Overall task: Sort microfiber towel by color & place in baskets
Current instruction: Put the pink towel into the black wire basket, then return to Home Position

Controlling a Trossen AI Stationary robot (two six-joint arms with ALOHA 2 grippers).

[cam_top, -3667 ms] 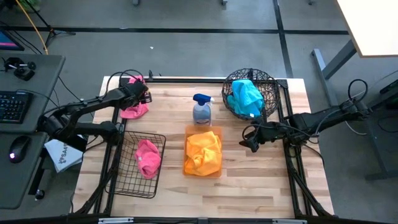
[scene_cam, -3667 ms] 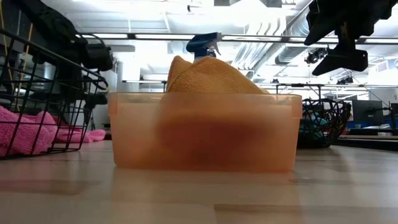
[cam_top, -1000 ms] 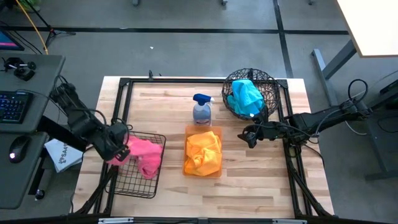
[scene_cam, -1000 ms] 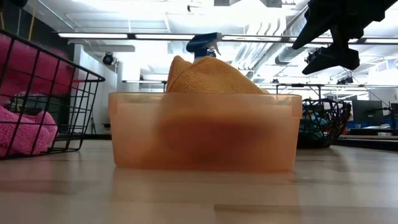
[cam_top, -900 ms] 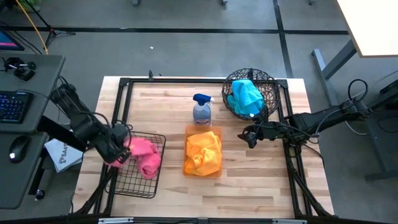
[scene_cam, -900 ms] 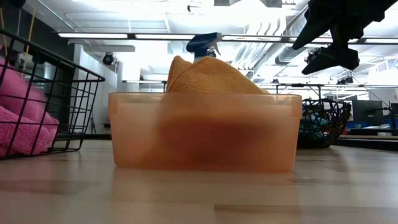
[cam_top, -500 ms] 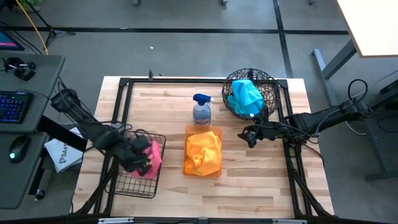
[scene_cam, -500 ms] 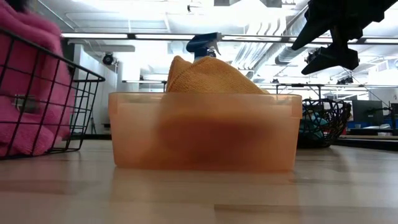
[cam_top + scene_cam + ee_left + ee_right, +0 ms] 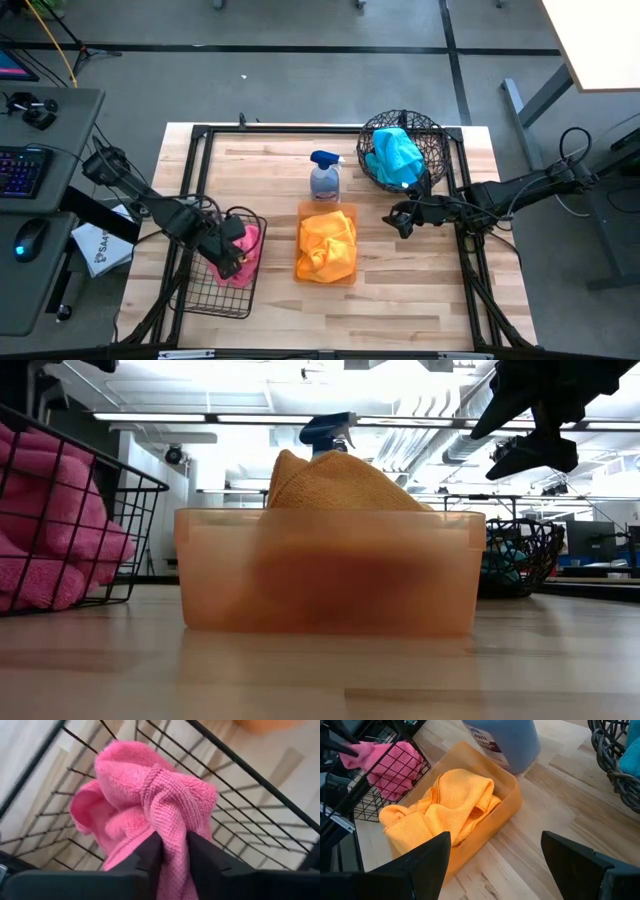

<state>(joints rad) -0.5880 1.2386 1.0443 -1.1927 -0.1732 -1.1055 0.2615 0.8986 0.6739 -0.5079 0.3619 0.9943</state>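
My left gripper point(image 9: 232, 257) is over the rectangular black wire-grid basket point(image 9: 205, 295), shut on a pink towel point(image 9: 150, 795). In the low view the pink cloth point(image 9: 55, 500) sits piled on another pink towel point(image 9: 35, 585) in that basket. An orange towel point(image 9: 326, 243) fills the translucent orange bin point(image 9: 330, 575). A blue towel point(image 9: 395, 155) lies in the round dark wire basket point(image 9: 432, 135). My right gripper point(image 9: 398, 220) hovers open, right of the orange bin, with nothing between its fingers. My left gripper pinches a bunched fold of the pink towel point(image 9: 173, 845) between its two fingers point(image 9: 150, 857). They come at it from above, slanting down toward the basket. The towel bulges out beyond the fingertips, and its bulk rests inside the basket.
A blue-capped spray bottle point(image 9: 325, 177) stands just beyond the orange bin. A black frame point(image 9: 300, 130) runs around the wooden table top. Bare wood shows at the front point(image 9: 380, 310) and far left point(image 9: 260, 170). A desk with a keyboard point(image 9: 25, 170) stands left of the table.
My left gripper has carried the pink towel toward the table's near edge, from beyond the basket's far rim to over its middle. It has risen over the basket. The towel now lies bunched on the pink towel that was there.
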